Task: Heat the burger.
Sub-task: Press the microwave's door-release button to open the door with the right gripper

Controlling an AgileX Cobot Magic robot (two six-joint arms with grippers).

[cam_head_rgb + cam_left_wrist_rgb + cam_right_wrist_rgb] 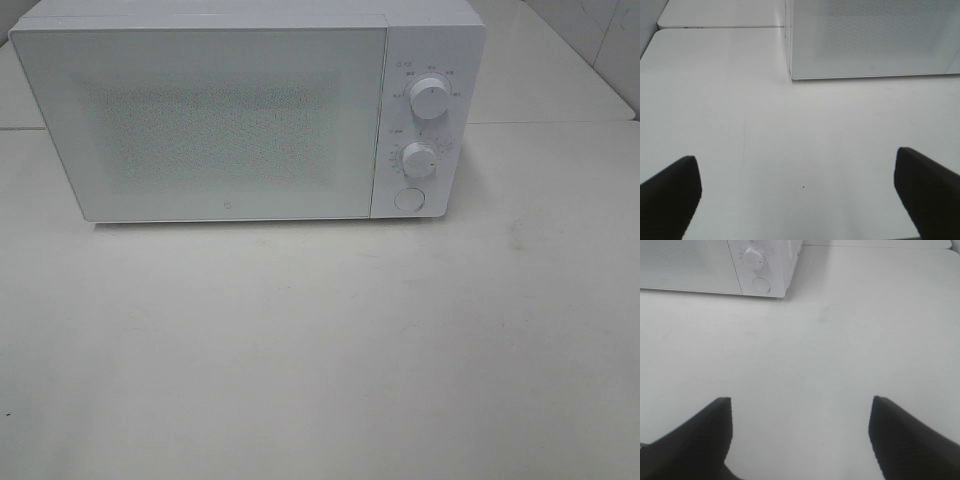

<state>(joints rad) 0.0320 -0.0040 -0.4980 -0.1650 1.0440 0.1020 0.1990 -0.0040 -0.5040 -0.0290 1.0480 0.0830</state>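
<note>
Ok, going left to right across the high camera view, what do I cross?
microwave door, shut → control panel with its two knobs and round button → table

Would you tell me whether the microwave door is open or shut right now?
Shut: the microwave door lies flush with the control panel.

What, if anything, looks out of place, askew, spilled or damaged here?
Nothing stands out. The shut microwave sits level on the table, with no spill or damage visible. The left gripper and right gripper are open and empty.
</note>
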